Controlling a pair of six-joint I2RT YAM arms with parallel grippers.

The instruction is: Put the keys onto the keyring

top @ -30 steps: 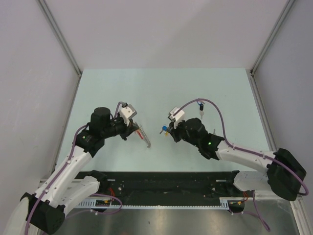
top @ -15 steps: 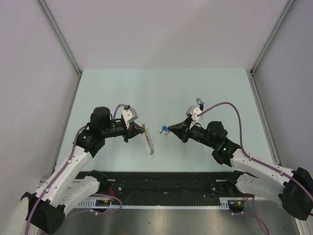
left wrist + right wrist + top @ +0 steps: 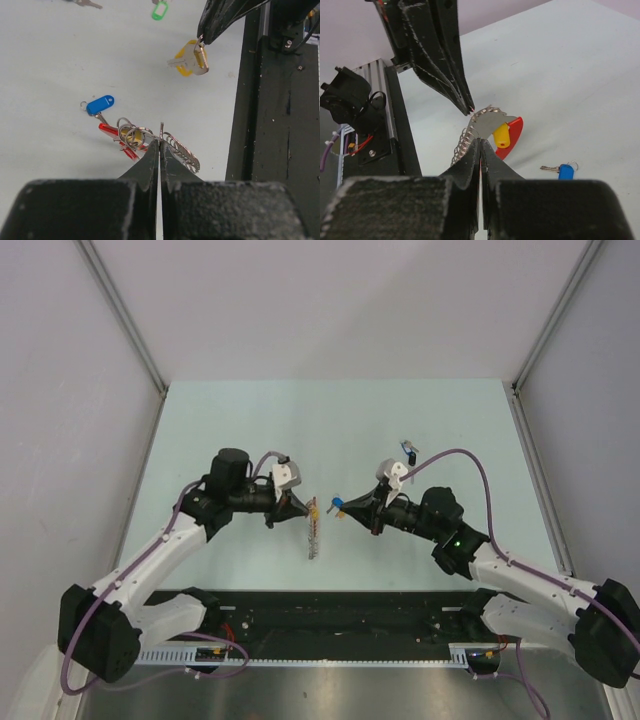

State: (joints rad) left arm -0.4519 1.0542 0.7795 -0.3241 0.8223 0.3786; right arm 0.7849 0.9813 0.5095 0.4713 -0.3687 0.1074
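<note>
My left gripper [image 3: 303, 506] [image 3: 160, 140] is shut on the keyring [image 3: 313, 532]. Its silver coil [image 3: 181, 150] and red band [image 3: 114, 134] hang from the fingertips above the table. My right gripper [image 3: 343, 511] [image 3: 480, 141] is shut on a key with a yellow head [image 3: 190, 57] [image 3: 501, 134], held a short way right of the keyring and apart from it. In the right wrist view the coil [image 3: 464, 141] and red band [image 3: 515, 131] sit just behind that key. A blue-headed key [image 3: 100, 105] [image 3: 563, 171] lies on the table below.
A green key tag [image 3: 159, 10] and a dark blue key [image 3: 408, 450] lie farther back on the pale green table [image 3: 240, 430]. The black rail [image 3: 340, 612] carrying the arm bases runs along the near edge. Grey walls enclose the left, back and right sides.
My left arm has swung right with the keyring, which now hangs close to the right gripper. The right arm turned and drew back right early on, then held still with the yellow-headed key.
</note>
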